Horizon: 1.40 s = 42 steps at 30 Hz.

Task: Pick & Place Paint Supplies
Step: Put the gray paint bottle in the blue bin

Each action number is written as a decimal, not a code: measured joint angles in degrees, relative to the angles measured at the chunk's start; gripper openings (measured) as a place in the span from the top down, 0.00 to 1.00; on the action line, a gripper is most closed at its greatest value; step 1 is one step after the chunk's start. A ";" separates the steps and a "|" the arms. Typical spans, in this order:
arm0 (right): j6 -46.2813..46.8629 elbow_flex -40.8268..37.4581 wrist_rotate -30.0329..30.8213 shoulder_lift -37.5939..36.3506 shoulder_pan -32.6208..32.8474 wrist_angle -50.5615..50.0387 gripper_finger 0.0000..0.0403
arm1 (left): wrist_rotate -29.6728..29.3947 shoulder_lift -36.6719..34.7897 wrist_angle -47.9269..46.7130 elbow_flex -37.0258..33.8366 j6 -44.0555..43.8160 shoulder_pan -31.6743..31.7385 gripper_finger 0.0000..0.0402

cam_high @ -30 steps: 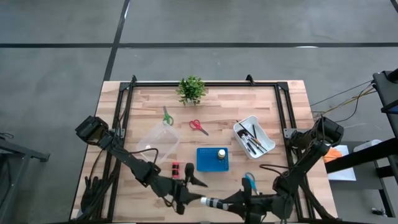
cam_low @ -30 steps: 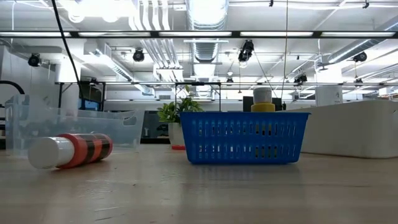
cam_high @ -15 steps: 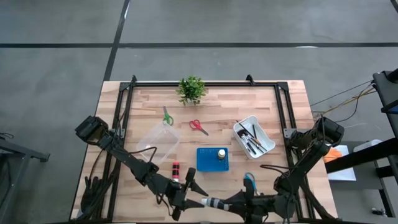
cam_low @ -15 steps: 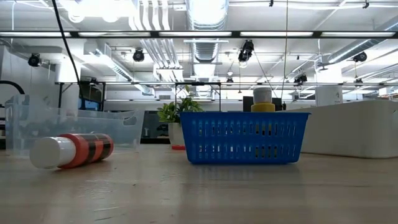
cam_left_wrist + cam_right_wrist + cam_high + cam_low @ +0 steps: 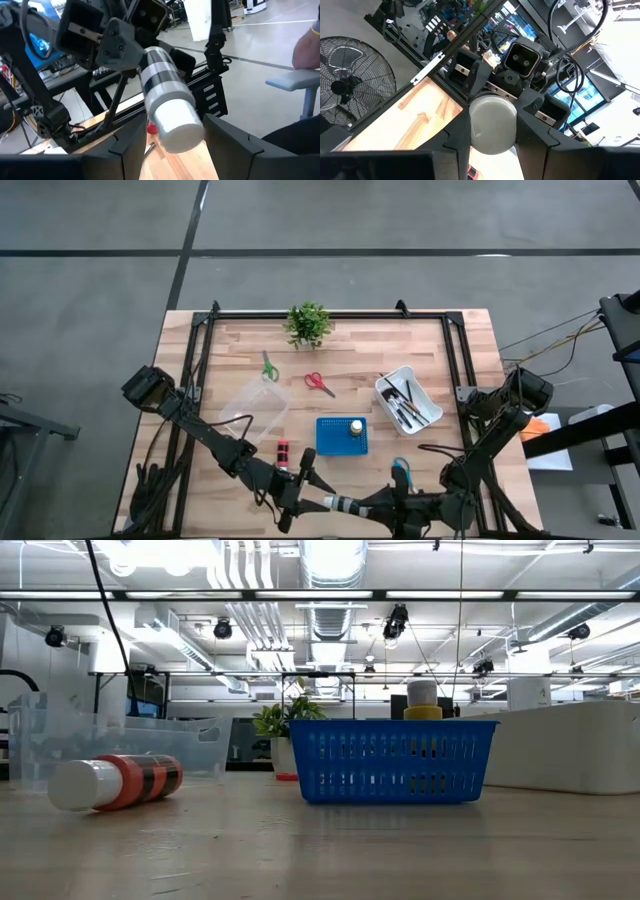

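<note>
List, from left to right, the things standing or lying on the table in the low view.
Clear plastic container → red paint bottle lying on its side → green potted plant → blue basket → white bin.

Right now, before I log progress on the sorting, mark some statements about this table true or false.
1. The red bottle lies beside the basket. True.
2. The basket is empty. False: a capped bottle stands in it.
3. The brushes are in the white bin. True.
4. The right gripper holds nothing. False: it grips a white bottle.
5. The left gripper is open around that white bottle. True.
</note>
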 joint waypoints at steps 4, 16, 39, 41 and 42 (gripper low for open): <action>0.12 0.00 0.22 0.00 -0.04 0.02 0.72 | -2.12 0.00 -0.01 0.00 -1.99 0.27 0.51; 0.34 -0.07 0.55 0.00 -0.04 -0.29 0.70 | -3.67 0.02 -0.16 -0.02 -3.09 0.30 0.71; 5.11 0.80 13.70 -0.13 5.02 -0.54 0.10 | -10.32 1.48 -86.21 29.14 -17.70 4.51 0.71; 5.11 0.79 14.91 -0.13 5.48 -0.53 0.10 | -7.65 3.59 -91.13 33.91 -14.06 5.96 0.71; 5.11 0.76 15.43 -0.13 5.77 -0.53 0.10 | -6.95 4.79 -93.76 36.09 -12.33 6.70 0.71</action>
